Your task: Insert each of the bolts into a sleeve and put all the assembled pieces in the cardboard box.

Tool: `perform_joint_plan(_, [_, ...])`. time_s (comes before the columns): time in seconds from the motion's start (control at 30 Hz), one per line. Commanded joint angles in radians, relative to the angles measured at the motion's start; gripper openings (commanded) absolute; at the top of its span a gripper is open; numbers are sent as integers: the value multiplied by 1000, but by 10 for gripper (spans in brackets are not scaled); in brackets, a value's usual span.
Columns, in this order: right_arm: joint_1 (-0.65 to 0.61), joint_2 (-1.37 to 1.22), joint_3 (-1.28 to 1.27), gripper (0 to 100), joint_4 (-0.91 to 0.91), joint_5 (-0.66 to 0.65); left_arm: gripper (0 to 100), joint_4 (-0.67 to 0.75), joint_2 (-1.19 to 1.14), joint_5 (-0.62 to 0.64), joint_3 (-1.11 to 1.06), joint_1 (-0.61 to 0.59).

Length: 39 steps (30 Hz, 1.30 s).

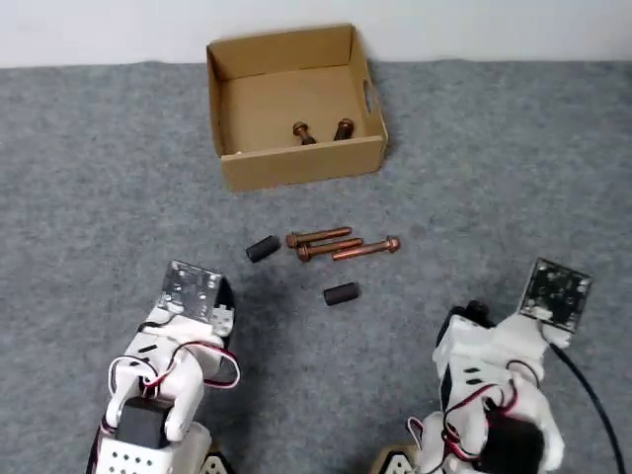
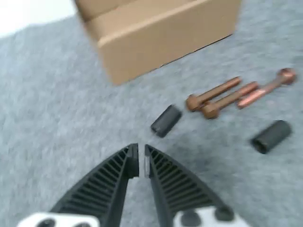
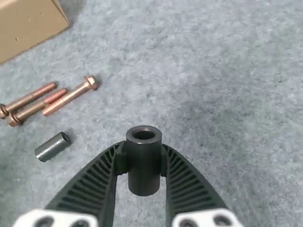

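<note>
While the right claw (image 3: pixel 142 150) hangs over the grey carpeted tabletop (image 1: pixel 513 178), its ribbed black fingers are spread only as wide as the dark grey cylindrical metal sleeve (image 3: pixel 143 165) clamped between them. That sleeve's hollow bore faces the wrist camera. The left claw (image 2: pixel 141 149) carries nothing, and its tips are drawn almost together, with a sliver of gap, above bare carpet.

Past the claws, two loose dark sleeves of the same kind lie on their sides, one (image 1: pixel 341 293) nearer the arms and the other (image 1: pixel 263 249) farther off and to the left. That makes three sleeves with the held one. Beside them rest three copper-coloured flanged bolts (image 1: pixel 329 248), close together and roughly parallel, two heads pointing left and one right. Farthest away stands the open brown cardboard box (image 1: pixel 296 166). Two assembled bolt-and-sleeve pieces (image 1: pixel 303 132) lie inside it, near its front wall.
</note>
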<state>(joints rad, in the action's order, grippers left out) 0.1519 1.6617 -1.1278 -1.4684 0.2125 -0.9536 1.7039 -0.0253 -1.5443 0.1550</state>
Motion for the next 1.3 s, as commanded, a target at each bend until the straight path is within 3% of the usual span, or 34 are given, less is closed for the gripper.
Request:
perform_joint_plan(0.0, [13, 88, -34, 8, 22, -12, 51, -21, -94, -60, 137, 58])
perform_joint_plan(0.27, [13, 151, -37, 8, 15, 103, 51, -23, -695, -61, 585, 195])
perform_joint_plan(0.63, [15, 151, -40, 8, 13, 104, 7, -21, -1366, -69, 1047, 351])
perform_joint_plan(1.0, [15, 151, -43, 8, 15, 106, 9, -37, -1883, -213, 1466, 377])
perform_joint_plan(1.27, [15, 151, -44, 8, 15, 106, 152, -196, -2128, -232, 1774, 377])
